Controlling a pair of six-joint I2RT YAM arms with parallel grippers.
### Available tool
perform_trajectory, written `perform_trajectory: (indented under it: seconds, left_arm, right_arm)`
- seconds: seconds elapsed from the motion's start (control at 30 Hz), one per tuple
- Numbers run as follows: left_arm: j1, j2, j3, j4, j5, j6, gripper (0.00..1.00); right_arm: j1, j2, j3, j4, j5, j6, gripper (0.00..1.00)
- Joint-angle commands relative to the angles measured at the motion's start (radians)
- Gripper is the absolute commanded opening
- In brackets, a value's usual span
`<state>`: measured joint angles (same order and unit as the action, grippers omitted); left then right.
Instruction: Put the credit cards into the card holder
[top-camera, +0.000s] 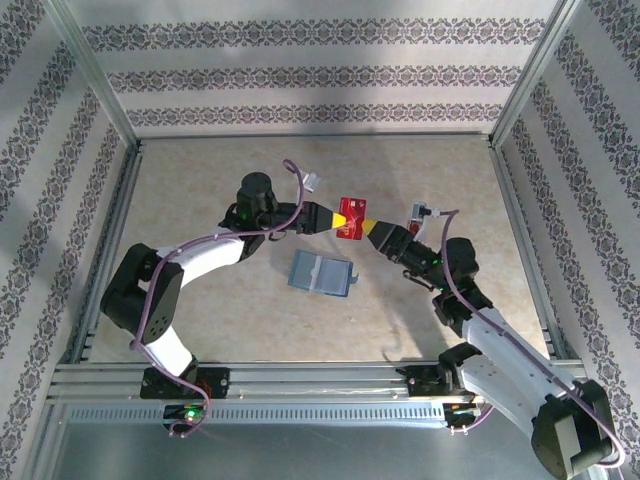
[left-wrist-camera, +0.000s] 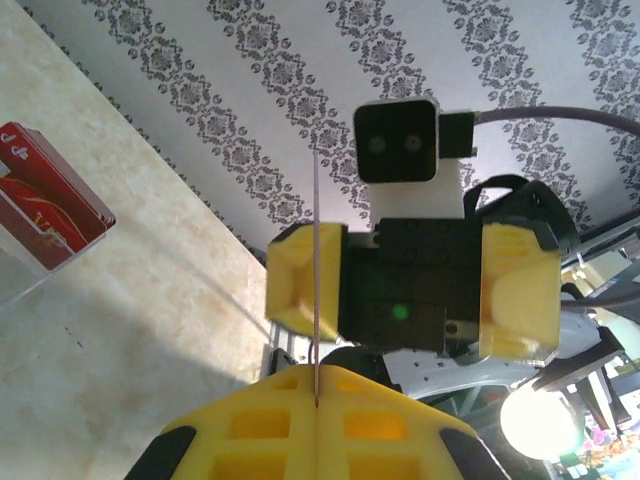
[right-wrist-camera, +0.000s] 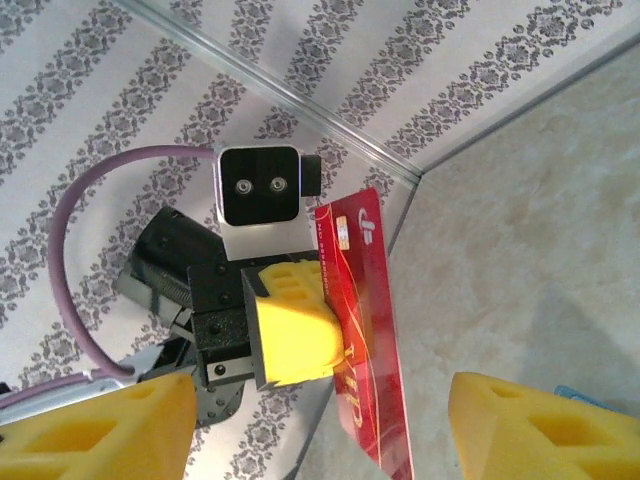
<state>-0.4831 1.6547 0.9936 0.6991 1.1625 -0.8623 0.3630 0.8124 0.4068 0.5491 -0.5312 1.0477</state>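
Note:
A red credit card (top-camera: 352, 217) hangs in the air above the table's middle, between both grippers. My left gripper (top-camera: 342, 218) is shut on its left edge; in the left wrist view the card (left-wrist-camera: 316, 260) runs edge-on into the closed jaws of the left gripper (left-wrist-camera: 318, 385). My right gripper (top-camera: 370, 228) faces it, open, with its fingers (right-wrist-camera: 520, 430) spread wide on either side of the card (right-wrist-camera: 365, 330) and not touching it. The teal-blue card holder (top-camera: 322, 273) lies open flat on the table, just nearer than the card.
A clear stand with more red cards (left-wrist-camera: 45, 200) sits on the table to the right of the hand-over spot. Metal frame posts and patterned walls (top-camera: 320, 70) close in the table on three sides. A rail (top-camera: 300, 385) crosses the near edge.

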Motion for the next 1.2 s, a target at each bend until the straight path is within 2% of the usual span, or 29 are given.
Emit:
perform_trajectory:
  seconds: [0.0, 0.1, 0.27, 0.4, 0.9, 1.17]
  left_arm:
    - [0.030, -0.057, 0.009, -0.129, 0.084, 0.148, 0.00]
    - [0.034, -0.064, 0.021, -0.267, 0.103, 0.233, 0.00]
    - [0.035, -0.075, -0.009, -0.176, 0.153, 0.205, 0.00]
    - [0.032, -0.066, -0.023, -0.129, 0.137, 0.178, 0.00]
    - [0.016, -0.061, -0.033, -0.098, 0.132, 0.153, 0.00]
    - [0.010, -0.056, -0.028, -0.099, 0.135, 0.152, 0.00]
  right_arm:
    - [-0.049, -0.023, 0.062, -0.132, -0.166, -0.081, 0.65]
    - [-0.057, 0.010, 0.111, -0.220, -0.235, -0.158, 0.62]
    - [-0.056, 0.059, 0.141, -0.259, -0.264, -0.224, 0.55]
    - [-0.044, 0.086, 0.153, -0.259, -0.267, -0.253, 0.50]
    - [0.027, 0.161, 0.181, -0.224, -0.230, -0.272, 0.28]
    - [0.044, 0.188, 0.176, -0.178, -0.225, -0.254, 0.21]
